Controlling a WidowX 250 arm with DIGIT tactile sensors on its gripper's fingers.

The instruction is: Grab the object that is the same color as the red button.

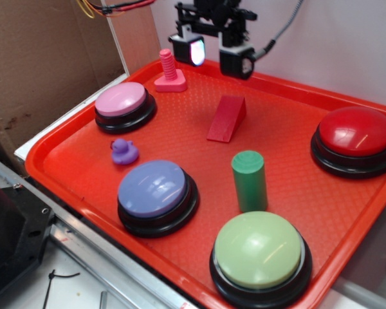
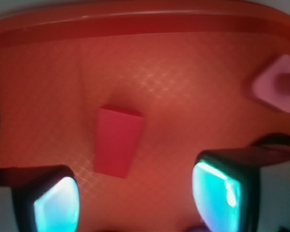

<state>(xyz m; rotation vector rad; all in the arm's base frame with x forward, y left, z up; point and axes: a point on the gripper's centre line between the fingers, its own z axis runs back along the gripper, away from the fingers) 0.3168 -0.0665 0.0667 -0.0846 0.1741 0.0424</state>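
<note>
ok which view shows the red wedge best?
Exterior. The wedge is sharp there, its slope and thick end both readable, lying on the tray between the pink bolt and green cylinder. Wrist view shows it from above, blurred, as a flat trapezoid ahead of the open end effector.

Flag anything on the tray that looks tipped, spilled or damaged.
Nothing stands out. The wedge, cylinder, bolt, duck and four buttons all sit upright and intact on the tray.

You see the gripper [image 1: 211, 54] hanging open above the tray's far edge, behind the red wedge [image 1: 226, 118].
</note>
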